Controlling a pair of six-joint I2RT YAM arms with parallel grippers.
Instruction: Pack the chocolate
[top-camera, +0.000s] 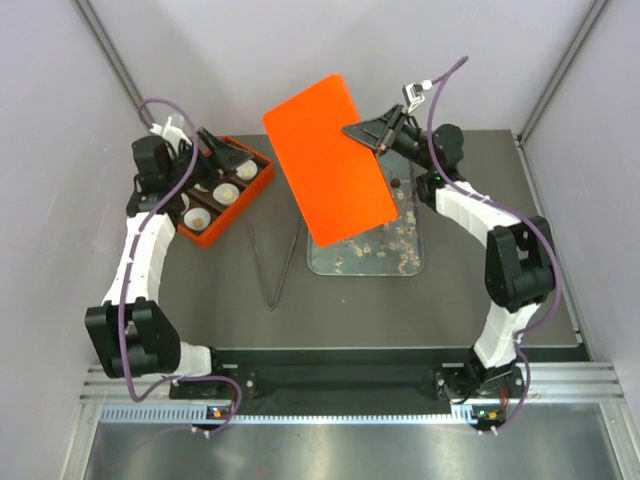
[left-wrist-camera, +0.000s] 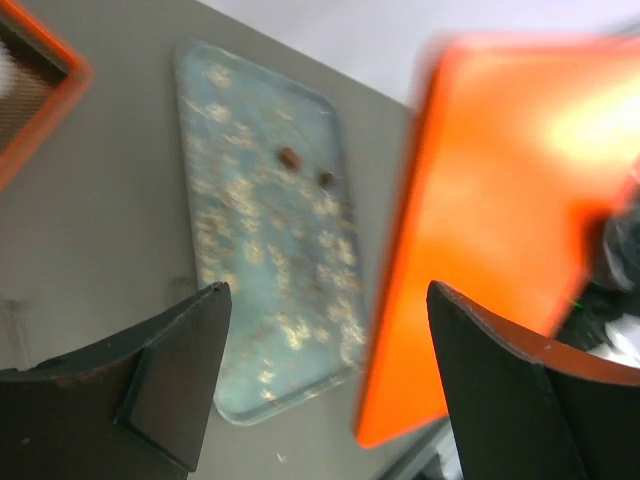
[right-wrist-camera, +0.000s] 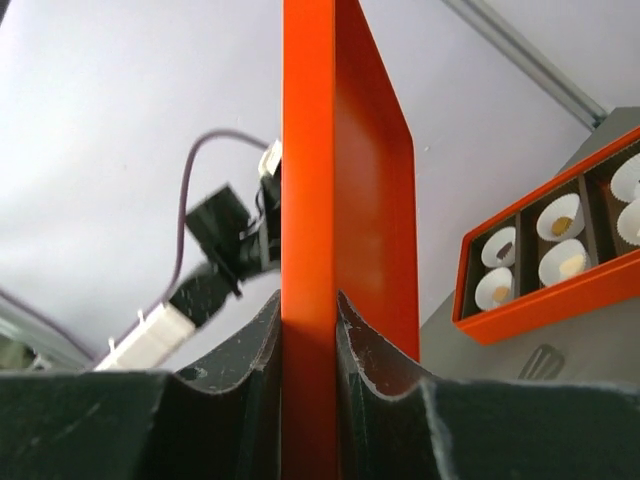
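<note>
Two dark brown chocolates (left-wrist-camera: 288, 157) lie on the glassy blossom-print tray (left-wrist-camera: 260, 250), seen as a small dark spot (top-camera: 397, 183) in the top view. More chocolates, tan (right-wrist-camera: 562, 225) and dark, sit in white paper cups in the orange box (top-camera: 200, 238). My right gripper (top-camera: 375, 135) is shut on the edge of the orange lid (top-camera: 330, 160) and holds it tilted in the air over the tray's far left part. In the right wrist view the jaws (right-wrist-camera: 308, 300) clamp the lid (right-wrist-camera: 345, 200). My left gripper (top-camera: 222, 150) hovers open and empty over the box's far end.
Metal tongs (top-camera: 275, 265) lie on the dark table between the box and the tray (top-camera: 400, 262). The box (right-wrist-camera: 560, 290) stands at the left, with several paper cups in its compartments. Enclosure walls stand close behind and at both sides.
</note>
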